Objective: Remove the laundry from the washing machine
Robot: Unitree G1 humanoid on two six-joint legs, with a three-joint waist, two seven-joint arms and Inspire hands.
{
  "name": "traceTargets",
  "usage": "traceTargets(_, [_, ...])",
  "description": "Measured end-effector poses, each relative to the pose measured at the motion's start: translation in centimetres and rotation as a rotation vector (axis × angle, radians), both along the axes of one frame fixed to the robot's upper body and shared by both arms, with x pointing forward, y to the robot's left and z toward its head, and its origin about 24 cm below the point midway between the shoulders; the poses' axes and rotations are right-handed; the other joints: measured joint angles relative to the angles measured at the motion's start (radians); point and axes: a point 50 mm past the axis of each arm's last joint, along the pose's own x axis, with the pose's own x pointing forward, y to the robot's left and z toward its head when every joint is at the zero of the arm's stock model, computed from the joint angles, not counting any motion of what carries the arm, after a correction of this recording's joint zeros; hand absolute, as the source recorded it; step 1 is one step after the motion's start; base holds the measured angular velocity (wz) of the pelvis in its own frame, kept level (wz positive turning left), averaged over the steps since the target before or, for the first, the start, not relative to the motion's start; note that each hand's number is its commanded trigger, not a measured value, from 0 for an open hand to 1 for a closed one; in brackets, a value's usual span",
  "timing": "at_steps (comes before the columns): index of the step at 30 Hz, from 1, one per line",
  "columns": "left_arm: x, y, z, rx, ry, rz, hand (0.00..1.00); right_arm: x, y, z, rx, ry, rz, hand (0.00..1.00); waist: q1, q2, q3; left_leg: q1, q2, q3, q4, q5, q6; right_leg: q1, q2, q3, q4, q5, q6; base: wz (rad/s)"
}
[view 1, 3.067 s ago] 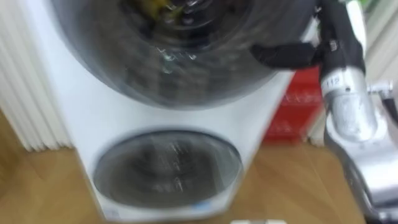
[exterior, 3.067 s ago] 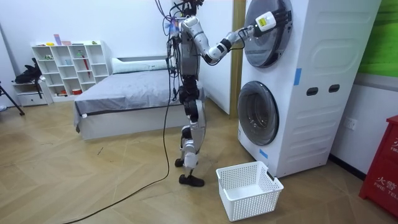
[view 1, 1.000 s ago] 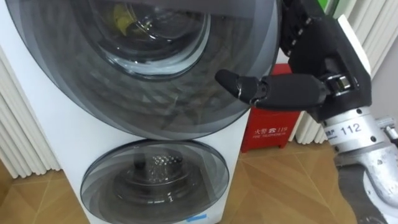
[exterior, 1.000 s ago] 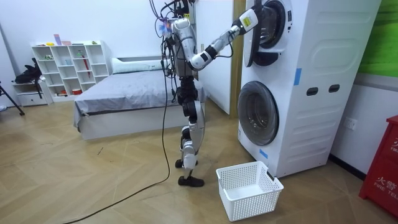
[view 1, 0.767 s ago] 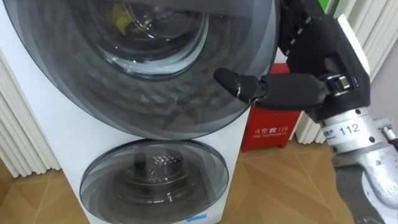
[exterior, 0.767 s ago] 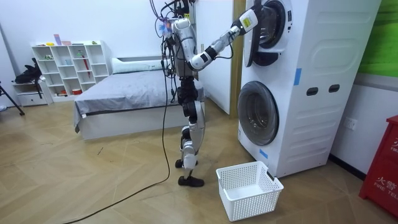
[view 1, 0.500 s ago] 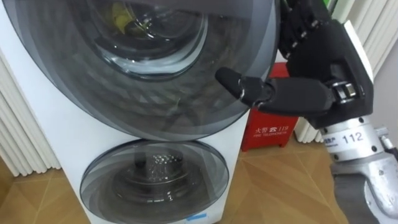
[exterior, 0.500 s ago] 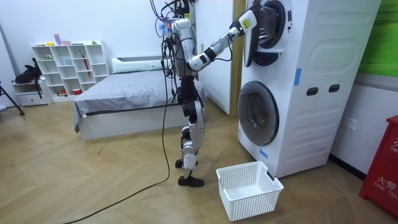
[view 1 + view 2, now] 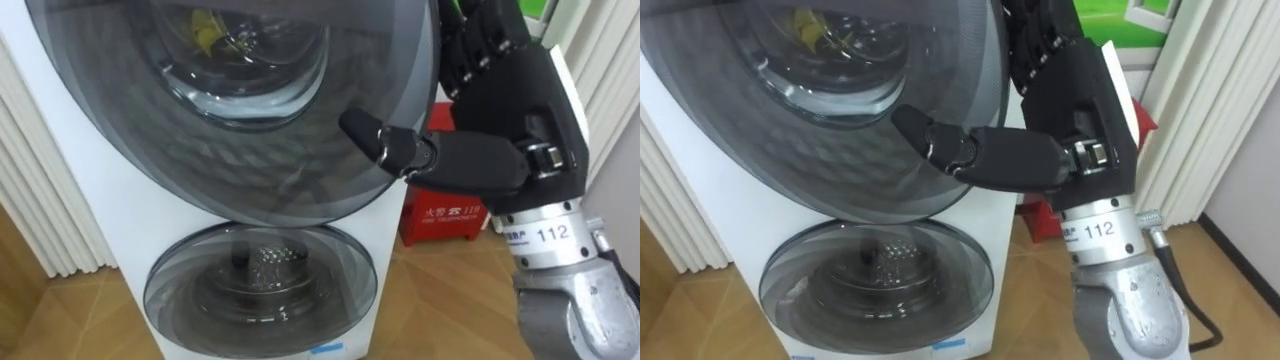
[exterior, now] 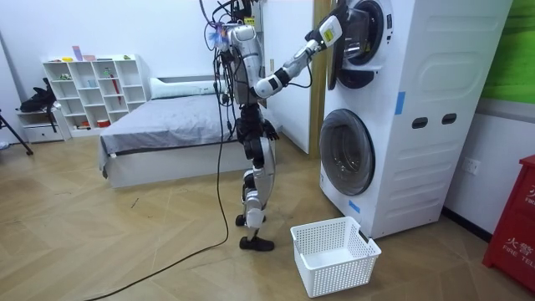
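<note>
Hooking round the right rim of the upper door (image 9: 260, 160), the right hand's (image 9: 510, 110) fingers (image 9: 478, 40) curl over its edge while the thumb (image 9: 380, 138) lies across the front of the dark glass, so the hand has the door pinched. In the room view this door stands swung partway out from the stacked washing machine (image 10: 426, 109), the robot standing upright before it with its right arm raised. The clothes (image 9: 212, 32) show as a yellowish bundle behind the glass (inside the upper drum). The lower door (image 9: 262, 290) is closed. A red box (image 9: 452, 215) stands beside the machine, and a white basket (image 10: 334, 255) sits on the floor near the robot's feet. The left hand (image 10: 269, 129) hangs by the hip; its fingers cannot be made out.
</note>
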Motion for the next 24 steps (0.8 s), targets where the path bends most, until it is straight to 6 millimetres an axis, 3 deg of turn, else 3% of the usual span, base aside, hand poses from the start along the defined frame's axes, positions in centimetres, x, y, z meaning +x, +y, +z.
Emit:
traceTargets(10, [-1.2, 0.0, -0.2, 0.008, 0.019, 0.001, 0.0, -0.5, 0.6, -0.8, 0.11, 0.008, 0.098, 0.0, 0.005, -0.031, -0.0023, -0.041, 0.019, 0.0, 0.036, 0.019, -0.011, -0.011, 0.012, -0.042, 0.0, -0.006, -0.032, 0.12])
traceTargets(17, [-1.1, 0.0, -0.2, 0.01, 0.014, -0.011, 0.0, -0.5, 1.4, -1.3, 0.102, 0.014, 0.151, 0.0, 0.026, -0.034, -0.0022, -0.062, 0.02, -0.008, 0.062, 0.026, -0.022, -0.012, 0.019, -0.063, 0.002, -0.016, -0.051, 0.07])
traceTargets(19, [-1.1, 0.0, -0.2, 0.013, 0.014, -0.02, 0.0, -0.6, 2.3, -1.7, 0.081, 0.028, 0.207, 0.0, 0.042, -0.034, -0.0031, -0.07, 0.017, -0.014, 0.07, 0.027, -0.023, -0.022, 0.022, -0.067, 0.005, -0.022, -0.054, 0.09])
traceTargets(21, [-0.8, -0.1, -0.1, 0.017, 0.0, -0.036, 0.0, -1.0, 3.3, -2.0, 0.062, 0.027, 0.279, 0.0, 0.065, -0.034, -0.0033, -0.085, 0.019, -0.019, 0.072, 0.027, -0.023, -0.024, 0.027, -0.076, 0.004, -0.018, -0.07, 0.11])
traceTargets(24, [-0.8, -0.1, -0.1, 0.02, -0.004, -0.044, 0.0, -1.8, 4.6, -1.8, 0.046, -0.013, 0.404, 0.0, 0.086, -0.033, -0.0034, -0.095, 0.017, -0.037, 0.077, 0.037, -0.038, -0.025, 0.03, -0.098, 0.004, -0.022, -0.079, 0.25])
